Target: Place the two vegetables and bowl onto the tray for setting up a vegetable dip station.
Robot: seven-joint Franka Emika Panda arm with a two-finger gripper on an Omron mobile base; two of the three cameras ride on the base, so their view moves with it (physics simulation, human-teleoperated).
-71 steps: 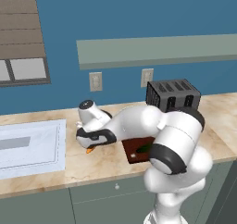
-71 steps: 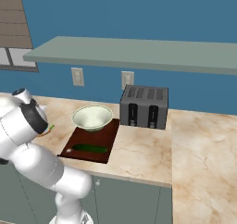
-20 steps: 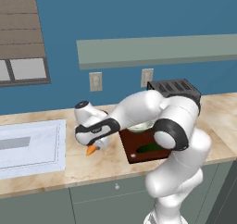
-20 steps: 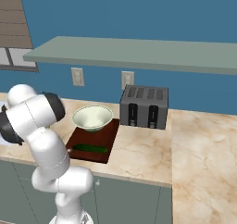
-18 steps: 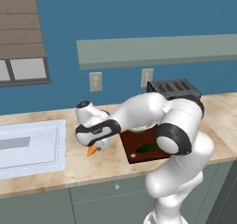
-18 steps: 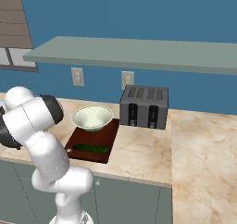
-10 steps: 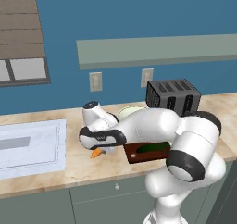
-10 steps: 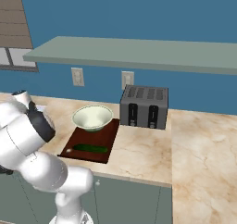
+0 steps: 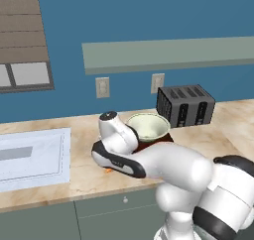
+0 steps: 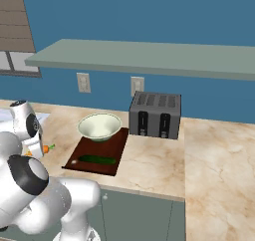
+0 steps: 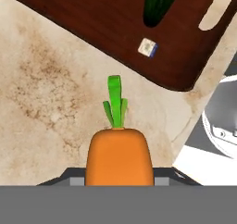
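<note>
Overhead, the tool [image 11: 119, 183] grips the carrot [image 11: 119, 156] above marble counter [image 10: 149, 160] beside the tray [image 11: 92, 28].

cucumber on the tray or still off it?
On it. The dark green elongated cucumber lies flat on the dark reddish-brown rectangular tray, in front of the pale green-white bowl.

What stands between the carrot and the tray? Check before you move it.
Nothing visible. In the hand view the carrot sits at the tool, with bare counter between it and the tray. The cucumber lies farther in on the tray.
</note>
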